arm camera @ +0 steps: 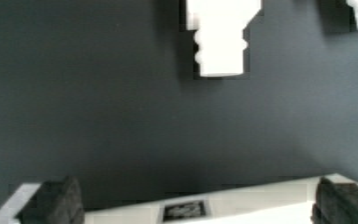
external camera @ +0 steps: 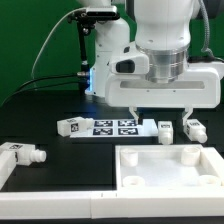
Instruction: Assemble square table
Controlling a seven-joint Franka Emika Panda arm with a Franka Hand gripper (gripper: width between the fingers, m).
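Gripper (external camera: 158, 112) hangs empty over the dark table (external camera: 75, 165), its two fingers (external camera: 131, 108) spread wide but not fully with nothing between them. From where I stand the job looks barely begun, since no two parts are joined. The square panel (external camera: 140, 152) lies flat at the near side, toward the exterior view's right. Its raised rim faces up, and the round corner sockets (external camera: 190, 155) I can see are empty. One leg (external camera: 72, 127) lies on its side just beside the marker board (external camera: 110, 126), on the exterior view's left of it. A second leg (external camera: 165, 129) and a third leg (external camera: 193, 127) sit close together just past the panel's far rim, under the gripper. The fourth leg (external camera: 22, 155) lies well apart at the exterior view's left edge. Each is a stubby white peg, and black-and-white tags show on those far enough left to make out. By my reckoning everything is left to do: each leg has to be picked up, stood in a socket and fixed there.
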